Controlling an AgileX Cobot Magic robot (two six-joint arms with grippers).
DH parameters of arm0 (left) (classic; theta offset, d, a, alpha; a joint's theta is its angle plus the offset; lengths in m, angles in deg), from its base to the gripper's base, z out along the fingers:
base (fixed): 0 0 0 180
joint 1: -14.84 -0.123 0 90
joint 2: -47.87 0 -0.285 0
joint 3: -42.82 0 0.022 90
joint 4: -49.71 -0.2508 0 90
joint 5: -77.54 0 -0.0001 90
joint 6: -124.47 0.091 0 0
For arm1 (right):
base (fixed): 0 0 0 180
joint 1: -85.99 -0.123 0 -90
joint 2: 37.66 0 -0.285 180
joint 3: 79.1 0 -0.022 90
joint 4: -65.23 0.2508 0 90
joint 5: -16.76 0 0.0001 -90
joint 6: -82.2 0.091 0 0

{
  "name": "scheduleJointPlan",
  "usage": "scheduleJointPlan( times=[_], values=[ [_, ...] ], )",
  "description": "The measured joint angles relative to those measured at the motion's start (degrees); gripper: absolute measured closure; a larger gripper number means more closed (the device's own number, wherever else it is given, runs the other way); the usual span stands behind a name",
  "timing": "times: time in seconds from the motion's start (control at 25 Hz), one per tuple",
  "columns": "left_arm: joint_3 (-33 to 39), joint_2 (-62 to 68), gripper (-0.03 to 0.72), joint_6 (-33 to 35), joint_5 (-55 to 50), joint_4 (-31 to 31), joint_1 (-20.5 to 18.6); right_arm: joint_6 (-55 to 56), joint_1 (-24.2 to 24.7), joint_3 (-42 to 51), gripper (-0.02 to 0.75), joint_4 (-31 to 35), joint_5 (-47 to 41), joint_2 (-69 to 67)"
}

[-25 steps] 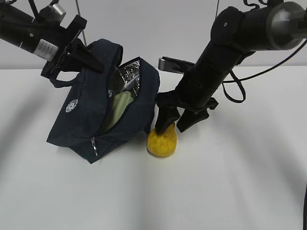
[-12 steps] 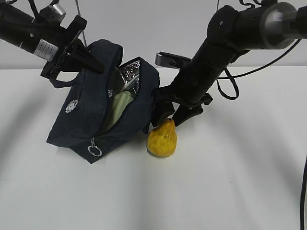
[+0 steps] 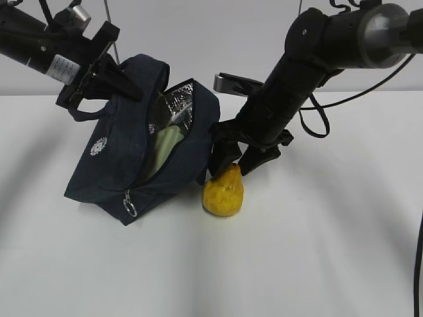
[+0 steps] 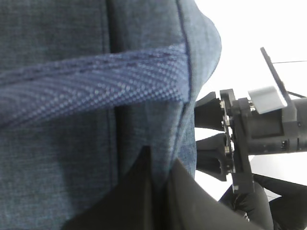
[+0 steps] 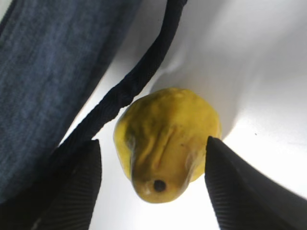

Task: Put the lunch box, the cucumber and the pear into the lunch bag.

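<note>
yellow pear point(image 5: 165, 141) between open right hand point(image 5: 153, 187); left hand point(image 4: 160, 191) pinches bag point(image 3: 132, 158).

Lunch box point(image 3: 160, 150) mostly hidden inside lunch bag point(image 3: 132, 165).

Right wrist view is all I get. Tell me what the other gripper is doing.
Observer: The left gripper is shut on the lunch bag, holding its top up so the mouth gapes.
Operator: Report what's inside.
Observer: Something pale green shows in the opening against the silver lining; I cannot tell more.
Operator: Give me the pear's position relative to that opening.
Observer: The pear stands on the table below the opening's right edge, with the right gripper open around its neck.
</note>
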Motion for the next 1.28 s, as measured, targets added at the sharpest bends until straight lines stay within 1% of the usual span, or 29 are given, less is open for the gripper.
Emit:
scheduleJointPlan(
  times=[0.4, 0.48, 0.68, 0.92, 1.0, 1.08, 1.28],
  values=[
    [0.0, 0.0, 0.688, 0.02, 0.0, -0.04, 0.0, 0.0, 0.0, -0.41, 0.242, -0.21, -1.49, -1.88],
    [0.0, 0.0, 0.688, 0.02, 0.0, -0.04, 0.0, 0.0, 0.0, -0.41, 0.263, -0.31, -1.49, -1.9],
    [0.0, 0.0, 0.688, 0.02, 0.0, -0.11, 0.0, 0.0, 0.0, -0.5, 0.379, -0.38, -1.49, -1.99],
    [0.0, 0.0, 0.688, 0.02, 0.0, -0.18, 0.0, 0.0, 0.08, -1.03, 0.396, -0.82, -1.83, -1.99],
    [0.0, 0.0, 0.688, 0.02, -0.02, -0.18, 0.0, 0.6, 0.08, -1.99, 0.4, -2.6, -2.73, -1.99],
    [0.0, 0.0, 0.688, 0.02, -0.02, -0.21, 0.0, 2.09, 0.08, -3.23, 0.404, -5.95, -3.61, -1.99],
    [0.0, 0.0, 0.688, 0.02, -0.2, -0.42, 0.0, 5.68, 0.08, -8.83, 0.405, -12.86, -7.95, -1.99]
  ],
)
